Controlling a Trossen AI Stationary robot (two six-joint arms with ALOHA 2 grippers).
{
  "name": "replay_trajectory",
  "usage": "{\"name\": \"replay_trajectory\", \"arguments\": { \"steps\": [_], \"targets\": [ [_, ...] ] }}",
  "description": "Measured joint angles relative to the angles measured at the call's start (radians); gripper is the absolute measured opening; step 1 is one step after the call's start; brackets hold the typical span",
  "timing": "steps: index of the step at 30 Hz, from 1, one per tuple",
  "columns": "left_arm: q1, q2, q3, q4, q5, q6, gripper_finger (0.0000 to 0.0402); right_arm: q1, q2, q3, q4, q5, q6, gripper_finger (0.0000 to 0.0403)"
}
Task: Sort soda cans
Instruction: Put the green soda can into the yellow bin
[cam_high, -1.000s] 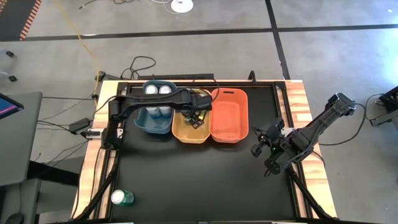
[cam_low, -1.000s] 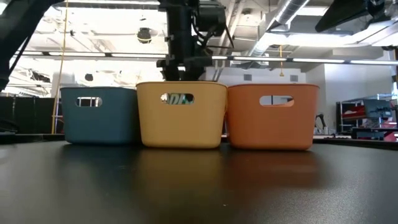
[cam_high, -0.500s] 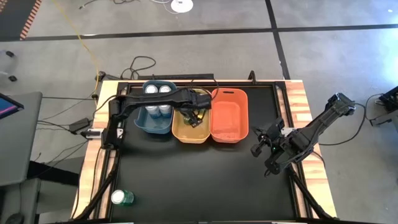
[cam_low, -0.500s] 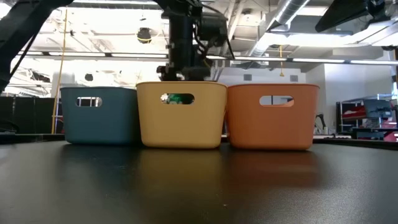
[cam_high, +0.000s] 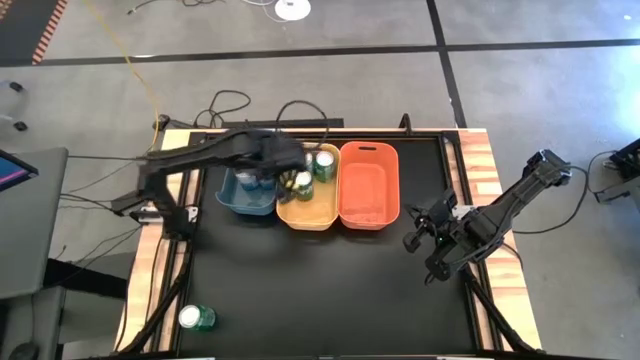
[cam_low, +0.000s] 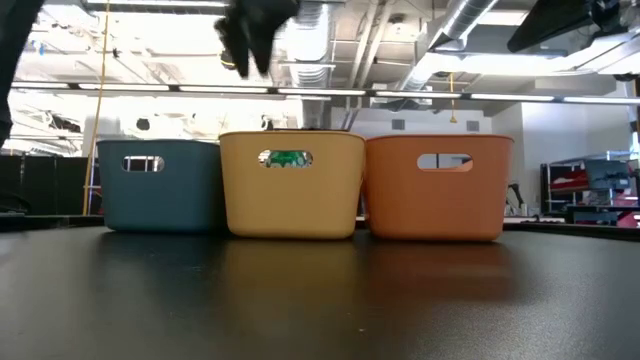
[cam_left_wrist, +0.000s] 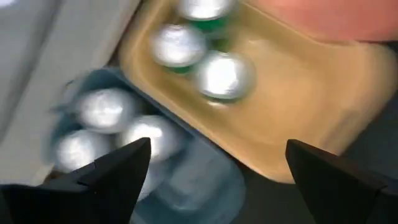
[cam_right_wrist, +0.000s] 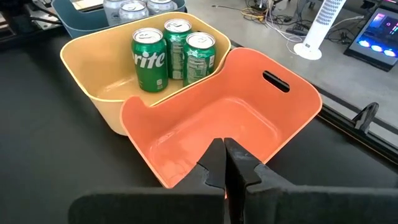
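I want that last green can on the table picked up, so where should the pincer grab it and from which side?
Grip the green can across its round side wall, coming straight down from above. It stands upright, silver top up, alone near the table's front-left corner, with nothing beside it to block the fingers. The left pincer, open, is nearest.

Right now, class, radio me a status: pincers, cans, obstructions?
Left pincer open, empty, above blue bin. Right pincer shut, parked by orange bin. Three green cans in yellow bin; one still out. Nothing blocking.
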Motion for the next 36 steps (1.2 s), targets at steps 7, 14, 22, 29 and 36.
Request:
{"name": "replay_trajectory", "arguments": {
  "steps": [7,14,22,29,36],
  "targets": [
    [-0.223,-0.187,-0.014,0.001,0.18,-0.119,0.037,-0.001,0.0,0.0,0.0,-0.004,0.029,0.0018],
    [-0.494,-0.256,-0.015,0.001,0.287,-0.369,0.037,0.003,0.0,0.0,0.015,-0.014,0.051,0.0024],
    [-0.88,-0.195,-0.015,0.001,0.261,-0.739,0.0346,0.006,0.0,0.0,0.022,-0.037,0.053,0.0024],
    [-1.077,-0.085,-0.015,0.001,0.157,-1.063,0.0333,0.006,0.0,0.0,0.082,-0.038,0.051,0.0024],
    [-1.146,0.041,-0.015,0.001,0.209,-1.133,0.0332,0.006,0.0,0.0,0.09,-0.038,0.05,0.0024]
  ]
}}
